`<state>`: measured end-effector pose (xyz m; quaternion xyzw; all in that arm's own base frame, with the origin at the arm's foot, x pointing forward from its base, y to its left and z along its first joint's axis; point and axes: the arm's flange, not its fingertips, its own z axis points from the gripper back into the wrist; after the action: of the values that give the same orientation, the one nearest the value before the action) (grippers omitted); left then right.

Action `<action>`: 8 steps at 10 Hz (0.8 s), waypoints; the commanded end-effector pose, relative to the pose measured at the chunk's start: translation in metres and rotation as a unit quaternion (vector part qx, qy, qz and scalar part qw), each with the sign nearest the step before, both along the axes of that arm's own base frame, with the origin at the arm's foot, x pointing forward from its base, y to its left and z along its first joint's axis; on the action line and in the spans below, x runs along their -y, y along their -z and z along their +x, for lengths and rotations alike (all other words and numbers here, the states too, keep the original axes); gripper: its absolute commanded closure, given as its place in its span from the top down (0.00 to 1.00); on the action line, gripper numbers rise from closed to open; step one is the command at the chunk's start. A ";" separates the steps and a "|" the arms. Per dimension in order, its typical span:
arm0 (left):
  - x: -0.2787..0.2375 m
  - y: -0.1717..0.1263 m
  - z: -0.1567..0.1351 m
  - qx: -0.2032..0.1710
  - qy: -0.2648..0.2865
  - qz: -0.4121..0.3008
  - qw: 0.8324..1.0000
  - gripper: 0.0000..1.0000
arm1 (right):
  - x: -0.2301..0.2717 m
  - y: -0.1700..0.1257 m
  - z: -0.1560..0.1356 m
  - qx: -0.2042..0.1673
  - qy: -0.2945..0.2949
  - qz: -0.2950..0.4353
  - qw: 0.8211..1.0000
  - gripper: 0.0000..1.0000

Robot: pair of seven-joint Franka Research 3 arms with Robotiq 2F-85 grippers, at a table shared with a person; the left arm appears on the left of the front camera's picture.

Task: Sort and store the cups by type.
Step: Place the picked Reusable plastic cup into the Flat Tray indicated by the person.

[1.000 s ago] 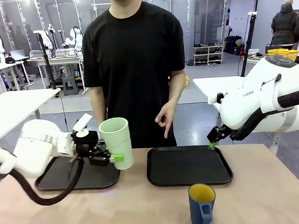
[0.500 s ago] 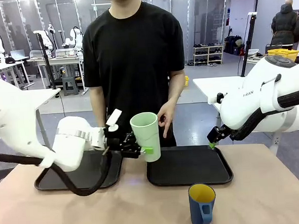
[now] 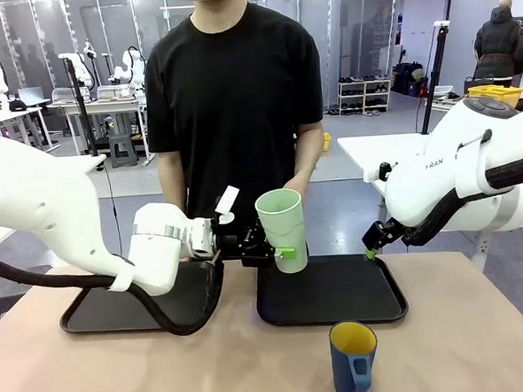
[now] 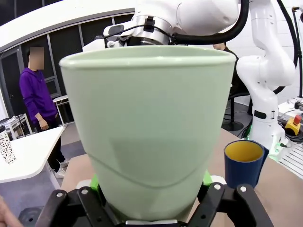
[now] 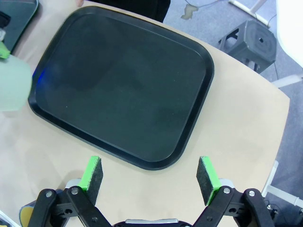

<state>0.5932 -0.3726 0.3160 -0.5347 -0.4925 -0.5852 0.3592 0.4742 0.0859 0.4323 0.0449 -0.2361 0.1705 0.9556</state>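
- Front view: the tan bench runs across the picture, with two black trays side by side at its far half.
- Left arm, white, comes in from the picture's left and reaches over the left tray toward the middle.
- Right arm, white, hangs at the picture's right, raised above the bench.
- A person in a black T-shirt stands at the far side, just behind the gap between the trays.
- Right tray lies bare; in the right wrist view it is seen from above.
- The pale green tumbler is held upright, mouth up, in the air above the left side of the right tray. In the left wrist view it looms close.
- The dark blue mug, yellow inside, stands upright on the bench in front of the right tray, handle toward the camera, well apart from the tumbler; the left wrist view shows it past the tumbler.
- Left hand is clamped on the tumbler's lower part, a green pad on either side.
- Right hand is spread wide and holds nothing, near the right tray's far right corner; its pads frame the tray's edge in its own wrist view.
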 end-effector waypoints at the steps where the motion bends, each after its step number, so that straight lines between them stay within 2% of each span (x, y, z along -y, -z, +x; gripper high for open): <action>1: 0.016 0.001 0.013 -0.015 0.016 -0.009 1.000 0.83 | 0.002 0.000 0.001 0.000 -0.001 0.004 1.000 1.00; 2: 0.000 0.000 0.000 0.000 0.000 0.000 1.000 0.83 | 0.002 0.000 0.001 0.000 -0.001 0.004 1.000 1.00; 5: 0.000 0.000 0.000 0.000 0.000 0.000 1.000 0.83 | 0.002 0.000 0.001 0.000 -0.001 0.004 1.000 1.00; 8: 0.016 0.011 0.017 0.000 -0.004 -0.004 1.000 0.83 | 0.002 0.000 0.001 0.000 -0.001 0.004 1.000 1.00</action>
<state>0.6012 -0.3817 0.3042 -0.5385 -0.4919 -0.5829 0.3580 0.4742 0.0859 0.4323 0.0449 -0.2361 0.1705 0.9556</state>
